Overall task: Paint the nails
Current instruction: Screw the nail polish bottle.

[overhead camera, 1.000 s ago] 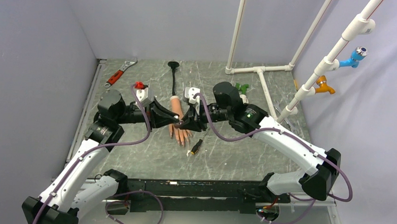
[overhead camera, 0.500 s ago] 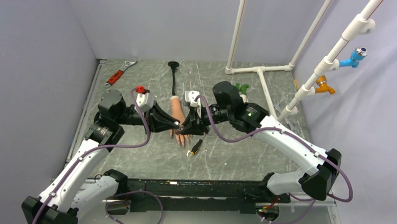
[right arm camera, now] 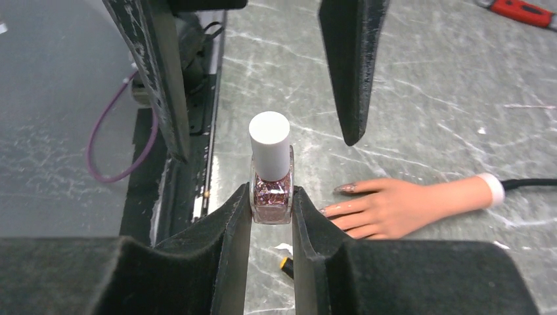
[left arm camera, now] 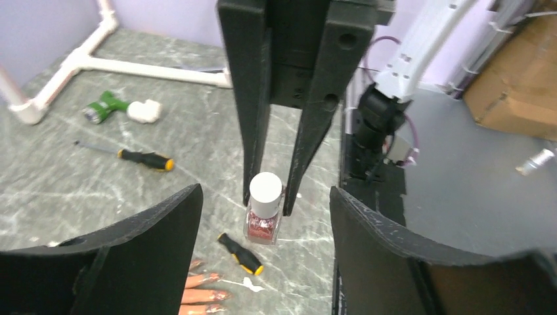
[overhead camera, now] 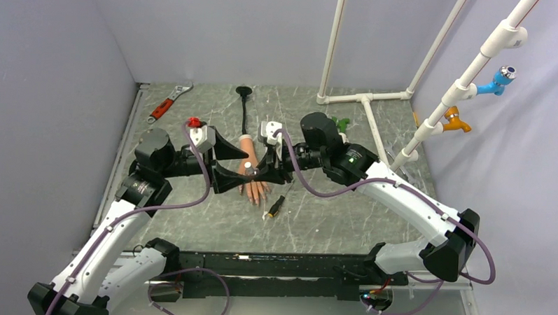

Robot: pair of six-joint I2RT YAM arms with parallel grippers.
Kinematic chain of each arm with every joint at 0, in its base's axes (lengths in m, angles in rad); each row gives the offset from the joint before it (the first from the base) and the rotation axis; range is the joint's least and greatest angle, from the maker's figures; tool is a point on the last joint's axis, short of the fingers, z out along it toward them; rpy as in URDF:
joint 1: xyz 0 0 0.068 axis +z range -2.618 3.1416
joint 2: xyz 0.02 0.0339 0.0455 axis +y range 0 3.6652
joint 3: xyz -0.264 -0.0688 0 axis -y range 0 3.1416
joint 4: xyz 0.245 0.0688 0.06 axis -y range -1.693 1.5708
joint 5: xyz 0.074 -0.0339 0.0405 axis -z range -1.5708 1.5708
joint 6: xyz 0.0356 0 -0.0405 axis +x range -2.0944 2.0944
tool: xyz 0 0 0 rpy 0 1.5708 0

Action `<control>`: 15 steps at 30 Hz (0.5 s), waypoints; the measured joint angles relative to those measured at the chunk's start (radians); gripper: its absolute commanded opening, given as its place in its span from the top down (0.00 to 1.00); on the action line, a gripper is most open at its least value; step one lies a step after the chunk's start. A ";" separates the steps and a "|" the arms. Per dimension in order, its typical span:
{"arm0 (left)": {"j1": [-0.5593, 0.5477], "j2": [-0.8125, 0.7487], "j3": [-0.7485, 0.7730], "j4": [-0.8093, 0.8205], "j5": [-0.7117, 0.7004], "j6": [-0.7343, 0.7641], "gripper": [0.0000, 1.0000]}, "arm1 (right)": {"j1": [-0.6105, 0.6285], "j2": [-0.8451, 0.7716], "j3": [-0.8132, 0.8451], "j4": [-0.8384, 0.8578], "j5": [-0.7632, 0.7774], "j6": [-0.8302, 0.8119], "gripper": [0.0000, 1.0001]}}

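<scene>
A small glass polish bottle (right arm camera: 270,195) of pink glitter with a white cap (right arm camera: 269,143) on it hangs above the table, and my right gripper (right arm camera: 270,191) is shut on its glass body. My left gripper (left arm camera: 265,190) faces it, open, one finger on each side of the cap (left arm camera: 266,191) without touching. Just beyond lies the peach mannequin hand (overhead camera: 250,172), flat on the table. Its nails (right arm camera: 344,188) look pinkish and glittery; they also show at the bottom of the left wrist view as nails (left arm camera: 217,296). From above, the bottle (overhead camera: 248,169) sits over the hand's palm.
A short black-and-yellow screwdriver (overhead camera: 274,208) lies by the fingertips, beside a white scrap (left arm camera: 253,284). A longer screwdriver (left arm camera: 144,159) and a green tool (left arm camera: 104,111) lie further off. A red wrench (overhead camera: 167,103) is at the back left, a white pipe frame (overhead camera: 366,101) at the back right.
My left gripper, shut at the bottle's cap before, has opened wide and stands off the cap. The right gripper still holds the bottle in nearly the same spot.
</scene>
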 measured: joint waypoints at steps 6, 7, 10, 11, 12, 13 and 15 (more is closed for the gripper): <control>0.000 0.002 0.002 -0.025 -0.183 -0.031 0.30 | 0.000 0.001 -0.002 0.100 0.120 0.063 1.00; 0.000 0.002 0.002 -0.027 -0.211 -0.037 0.31 | 0.000 0.001 -0.002 0.116 0.135 0.072 1.00; 0.000 0.000 0.002 -0.023 -0.274 -0.065 0.36 | 0.000 0.007 -0.003 0.147 0.157 0.092 1.00; 0.000 0.000 0.002 -0.019 -0.286 -0.077 0.37 | 0.000 0.012 -0.003 0.154 0.162 0.097 1.00; 0.000 -0.003 0.001 -0.012 -0.297 -0.089 0.38 | 0.000 0.018 -0.003 0.160 0.165 0.102 1.00; 0.000 -0.006 -0.002 -0.001 -0.306 -0.101 0.40 | 0.000 0.025 -0.003 0.164 0.165 0.106 1.00; 0.000 -0.019 -0.012 0.027 -0.326 -0.122 0.42 | 0.000 0.040 -0.003 0.168 0.166 0.111 1.00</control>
